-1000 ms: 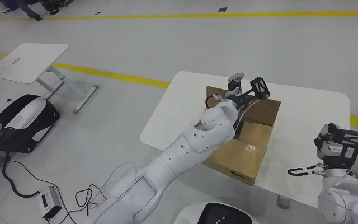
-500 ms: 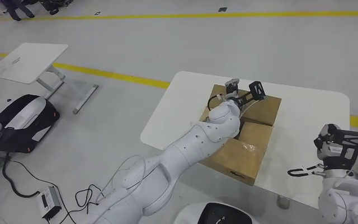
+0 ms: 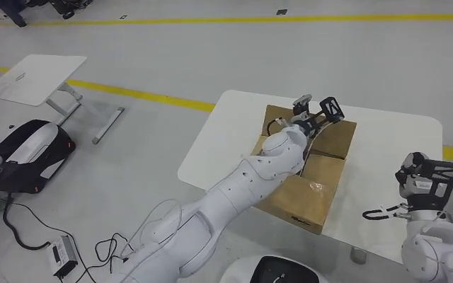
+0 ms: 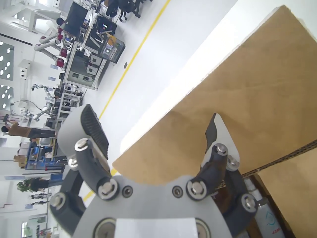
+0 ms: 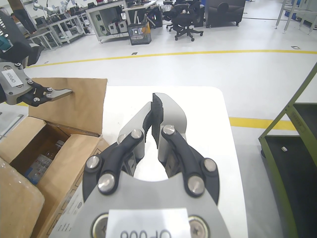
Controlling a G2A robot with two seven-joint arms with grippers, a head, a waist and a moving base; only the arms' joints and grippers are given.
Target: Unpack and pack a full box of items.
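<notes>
An open cardboard box (image 3: 311,192) stands on the white table (image 3: 386,152). Its far flap (image 5: 81,105) stands upright, and a near flap (image 3: 320,180) still covers part of the opening. My left gripper (image 4: 153,130) is open at the far flap (image 4: 247,87), one finger (image 5: 63,92) lying against the flap's face. In the top view the left gripper (image 3: 317,112) hangs over the box's far edge. Bottles and packets (image 5: 45,161) show inside the box. My right gripper (image 5: 154,115) is shut on nothing, above bare table beside the box.
A green cart (image 5: 284,137) stands just off the table on the right gripper's side. A second small white table (image 3: 39,78) and a black case (image 3: 32,152) sit on the floor well to the left. Bare table surface lies beyond and beside the box.
My left gripper has shifted slightly along the far flap, toward the table's far side. The right arm has barely moved.
</notes>
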